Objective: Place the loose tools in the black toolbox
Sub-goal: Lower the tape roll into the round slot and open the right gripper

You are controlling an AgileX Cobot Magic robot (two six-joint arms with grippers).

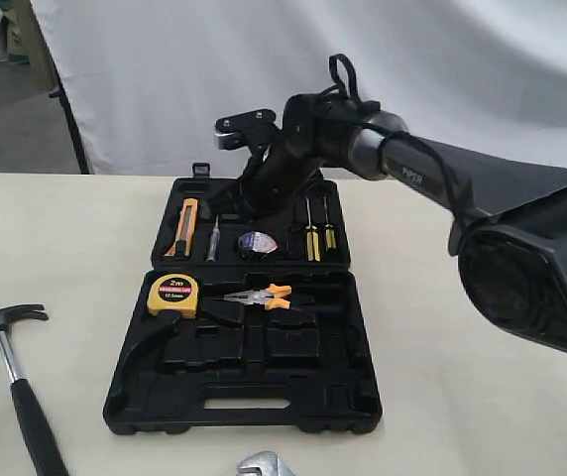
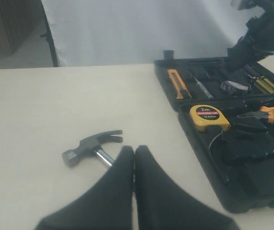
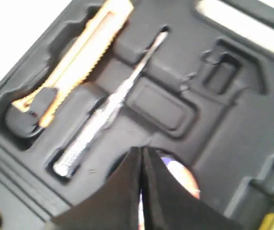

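Got tape roll (image 1: 258, 243) sitting in round pocket in far half of toolbox (image 1: 244, 409), btw slim silver tool (image 1: 213, 238) and yellow screwdrivers (image 1: 313, 238). Reading that one as stowed. Got right hand (image 3: 141, 154) pinched fully shut, tips together, nothing btw them, just over the roll; can't tell if touching. Got left hand (image 2: 133, 152) pinched shut too, empty, over hammer (image 1: 23, 392) handle, not touching it.

Found hammer flat on desk (image 1: 462, 397), left of box and apart from it, claw side facing box. Found wrench (image 1: 264, 464) on desk just off box's near edge, only jaw end in frame. Leaving tape measure (image 1: 173, 295) & pliers (image 1: 264, 296) alone, both in near half.

Handling, est. only:
- Expect hammer head-heavy, rigid, steel neck slick, black grip prob rubbery. Grab across grip close to neck, near balance pt, else likely to droop/swing. Needs hand opened wide first. Long curved slot at near-left of box looks like its home, so prob needs rotating to match.
- Expect wrench rigid, dense, smooth metal, lying low on desk. Pinch across shank mid-length, squeeze firm, watch for slip.
- Roll light, no worry.
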